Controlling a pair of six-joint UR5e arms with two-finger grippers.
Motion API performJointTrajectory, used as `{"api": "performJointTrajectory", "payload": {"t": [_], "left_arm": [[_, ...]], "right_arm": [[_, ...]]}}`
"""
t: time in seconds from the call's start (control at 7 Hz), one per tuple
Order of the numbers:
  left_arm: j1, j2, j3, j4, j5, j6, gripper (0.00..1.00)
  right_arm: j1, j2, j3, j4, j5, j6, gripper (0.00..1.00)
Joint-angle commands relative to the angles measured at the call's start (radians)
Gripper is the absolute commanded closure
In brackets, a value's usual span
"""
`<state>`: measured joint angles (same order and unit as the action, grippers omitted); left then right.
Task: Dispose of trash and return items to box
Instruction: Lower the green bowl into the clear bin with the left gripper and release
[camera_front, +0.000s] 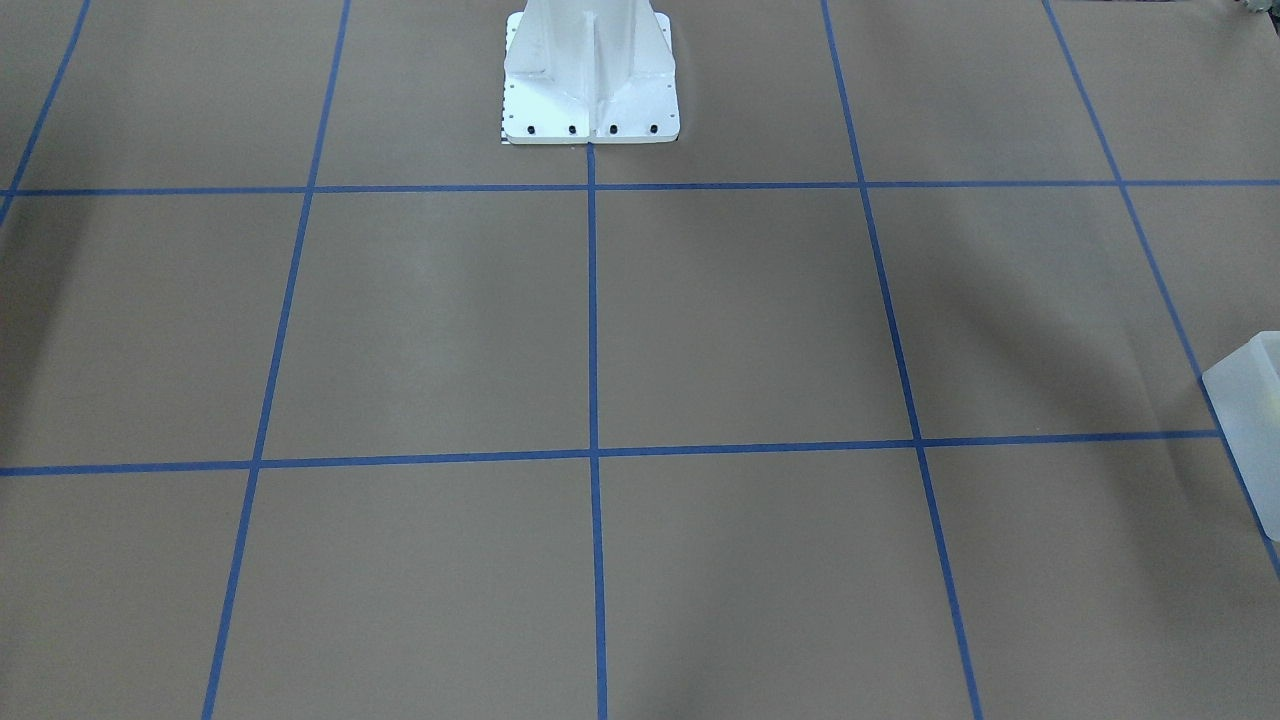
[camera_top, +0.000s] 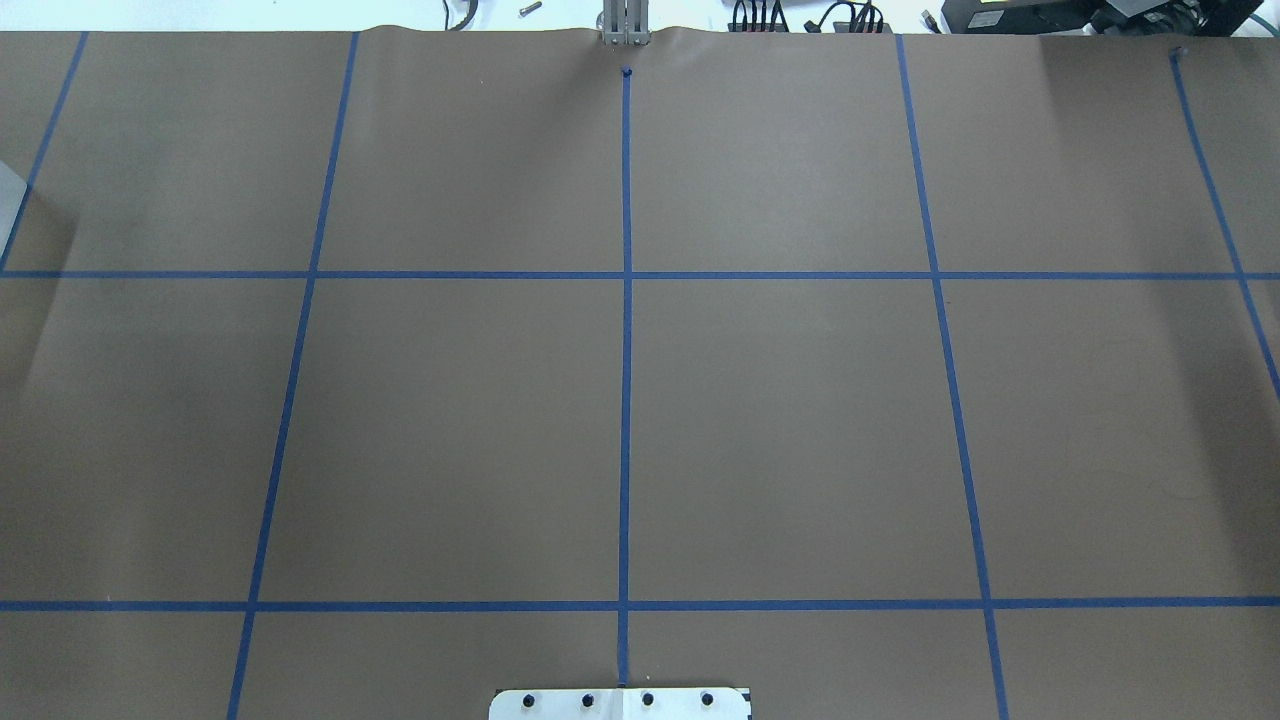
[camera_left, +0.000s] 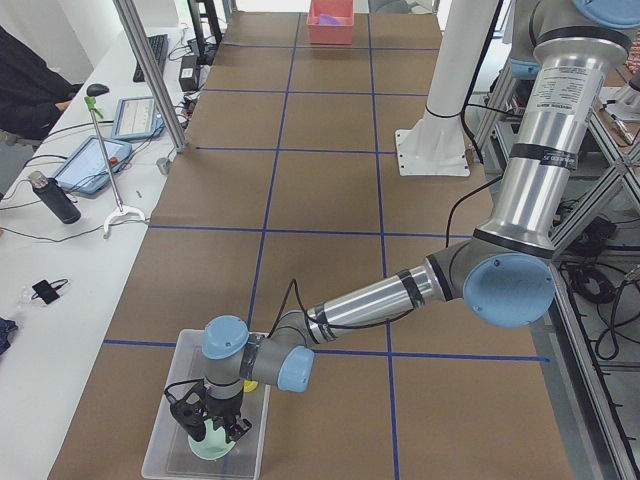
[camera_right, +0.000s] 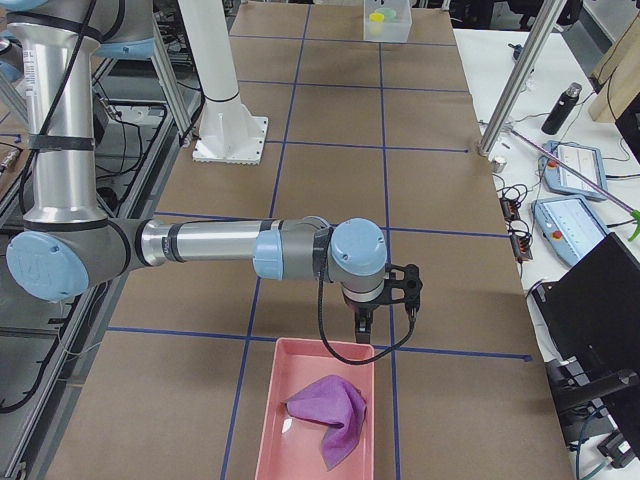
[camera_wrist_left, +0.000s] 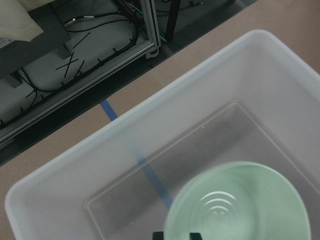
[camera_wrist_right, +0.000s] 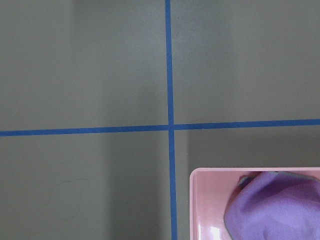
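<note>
The translucent white box (camera_left: 165, 450) sits at the table's near left end, and its wall fills the left wrist view (camera_wrist_left: 125, 135). My left gripper (camera_left: 213, 428) reaches into it, with jaws close together on the rim of the mint-green bowl (camera_wrist_left: 235, 205), low inside the box. The dark fingertips (camera_wrist_left: 158, 235) show at the bottom edge. The yellow cup (camera_left: 250, 385) peeks out behind the wrist inside the box. My right gripper (camera_right: 363, 332) hangs just beyond the far rim of a pink tray (camera_right: 275, 440). I cannot tell whether it is open or shut.
The pink tray holds a crumpled purple cloth (camera_right: 330, 415), also in the right wrist view (camera_wrist_right: 275, 205). The white pedestal base (camera_front: 590, 100) stands at the table's robot side. A box corner (camera_front: 1250, 400) shows at the front view's edge. Operators' tablets and a bottle lie on the side bench (camera_left: 60, 180).
</note>
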<state>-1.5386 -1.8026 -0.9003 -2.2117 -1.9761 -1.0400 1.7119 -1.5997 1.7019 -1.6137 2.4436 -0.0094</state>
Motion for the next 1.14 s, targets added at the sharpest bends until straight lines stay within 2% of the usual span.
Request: {"api": "performJointTrajectory", "payload": {"t": [0.0,0.14,0.29,0.43,0.71,0.86,1.0], "left_arm": [[-0.057,0.005,-0.059,0.033,-0.059,0.078,0.02],[-0.073,0.014,-0.192,0.16,-0.122,0.185,0.02],[-0.074,0.012,-0.342,0.335,-0.125,0.245,0.02],[-0.072,0.015,-0.47,0.436,-0.127,0.274,0.02],[-0.071,0.069,-0.625,0.44,-0.165,0.276,0.02],[-0.057,0.087,-0.658,0.44,-0.205,0.31,0.02],[-0.055,0.13,-0.69,0.441,-0.245,0.515,0.02]], "right_arm": [[0.0,0.006,-0.001,-0.003,-0.001,0.0,0.0],[-0.002,0.004,-0.001,-0.005,-0.001,0.0,0.0],[-0.003,0.006,-0.002,-0.006,-0.001,0.0,0.0],[-0.005,0.006,-0.002,-0.008,-0.001,0.0,0.0],[-0.011,0.001,-0.005,-0.008,-0.012,-0.001,0.0],[-0.011,-0.02,-0.016,0.001,-0.011,-0.016,0.0],[-0.011,-0.023,-0.016,0.002,-0.011,-0.015,0.0]]}}
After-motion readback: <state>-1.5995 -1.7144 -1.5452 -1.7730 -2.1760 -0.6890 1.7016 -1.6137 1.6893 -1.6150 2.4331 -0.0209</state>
